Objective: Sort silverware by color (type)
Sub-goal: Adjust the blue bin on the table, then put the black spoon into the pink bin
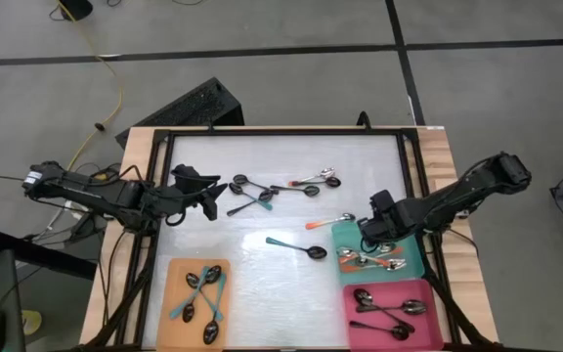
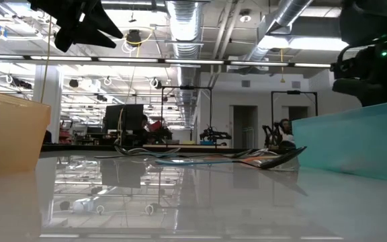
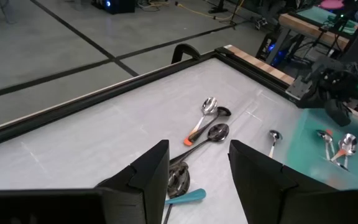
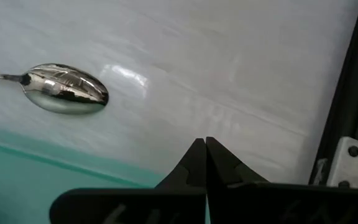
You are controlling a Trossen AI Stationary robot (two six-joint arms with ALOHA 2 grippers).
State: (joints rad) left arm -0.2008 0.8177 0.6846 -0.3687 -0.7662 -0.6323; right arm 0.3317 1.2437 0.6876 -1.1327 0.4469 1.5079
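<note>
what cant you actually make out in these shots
- Low view: the orange tray's contents, hidden by its near wall.
- Low view: the teal tray's contents, hidden likewise.
- Right wrist view: the handle of the spoon beside the teal tray, cut off by the picture edge.
- High view: handle colours in the pink tray, too small.

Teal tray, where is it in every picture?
High view: the teal tray lies at the right, above the pink tray.
Low view: its pale teal wall fills the right side.
Left wrist view: at the right edge, holding spoons.
Right wrist view: bottom-left corner.
Shared landmark: the right end effector, by the tray's edge.
</note>
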